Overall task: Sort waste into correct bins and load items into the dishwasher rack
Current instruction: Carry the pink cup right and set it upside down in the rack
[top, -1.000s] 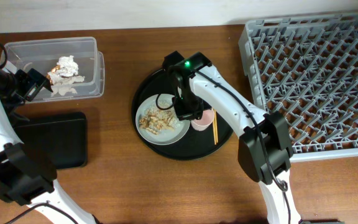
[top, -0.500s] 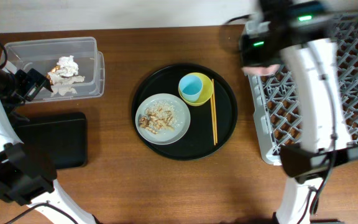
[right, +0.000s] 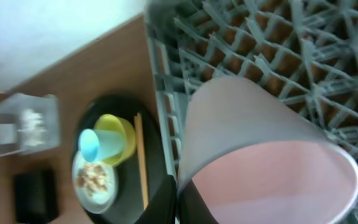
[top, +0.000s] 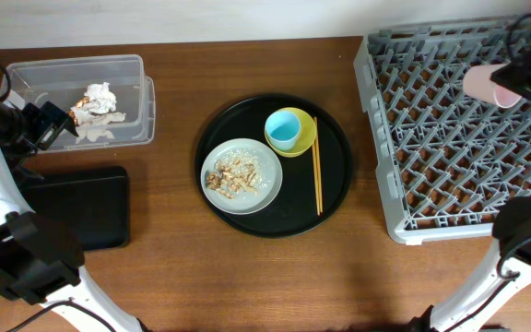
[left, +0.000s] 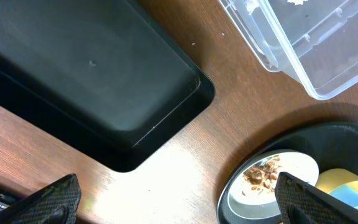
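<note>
Since my right claw [top: 516,85] is clamped on the pink cup [top: 480,83] over the dishwasher rack [top: 431,166], I should tip it mouth-down and settle it between pegs before releasing.

On my overhead feed, a brown wooden tabletop [top: 173,277] fills nearly the whole picture, its fine grain running from side to side. Along its far edge lies a pale off-white strip [top: 155,17], flat and featureless; I cannot tell whether it is a wall or another surface beyond. The same pale area shows, blurred, past the tabletop's edge on my right wrist feed. The light looks soft and even, coming from above, and the shadows on the wood are faint and close. On my left wrist feed the smooth finish catches a bright glare, washing one patch of the brown to a pale orange.
</note>
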`<state>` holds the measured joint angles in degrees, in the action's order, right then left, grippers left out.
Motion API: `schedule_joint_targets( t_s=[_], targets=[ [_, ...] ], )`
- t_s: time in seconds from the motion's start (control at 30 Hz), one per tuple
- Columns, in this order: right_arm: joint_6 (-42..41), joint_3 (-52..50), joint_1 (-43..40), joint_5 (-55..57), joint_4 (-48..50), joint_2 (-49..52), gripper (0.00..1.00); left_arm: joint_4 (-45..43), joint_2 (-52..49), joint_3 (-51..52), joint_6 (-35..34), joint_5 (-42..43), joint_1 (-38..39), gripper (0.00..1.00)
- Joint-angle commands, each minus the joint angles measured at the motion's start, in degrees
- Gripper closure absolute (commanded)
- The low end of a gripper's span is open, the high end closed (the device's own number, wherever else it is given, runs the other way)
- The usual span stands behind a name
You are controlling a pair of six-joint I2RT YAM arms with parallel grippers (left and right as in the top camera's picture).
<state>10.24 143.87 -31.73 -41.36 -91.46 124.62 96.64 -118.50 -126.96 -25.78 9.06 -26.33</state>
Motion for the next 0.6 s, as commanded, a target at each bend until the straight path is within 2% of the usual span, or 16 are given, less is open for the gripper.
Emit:
schedule_joint_targets(
  t_s=[0.0, 0.13, 0.33, 0.57],
  targets=[
    [6.6, -3.8, -3.1, -17.0, 3.2, 4.4, 0.96, 0.1, 2.1, 0.2, -0.5, 0.2, -0.1, 0.01],
    [9.8, -5.5, -5.6, -26.4, 4.8, 9.1, 0.96, 0.1, 2.1, 0.2, -0.4, 0.2, -0.1, 0.01],
    [10.8, -5.5, -9.3, -27.7, 5.6, 14.6, 0.96, 0.1, 2.1, 0.2, -0.4, 0.2, -0.1, 0.01],
    [11.0, -7.3, -9.9, -34.9, 5.7, 19.8, 0.96, 0.1, 2.1, 0.2, -0.5, 0.2, -0.1, 0.01]
  ],
)
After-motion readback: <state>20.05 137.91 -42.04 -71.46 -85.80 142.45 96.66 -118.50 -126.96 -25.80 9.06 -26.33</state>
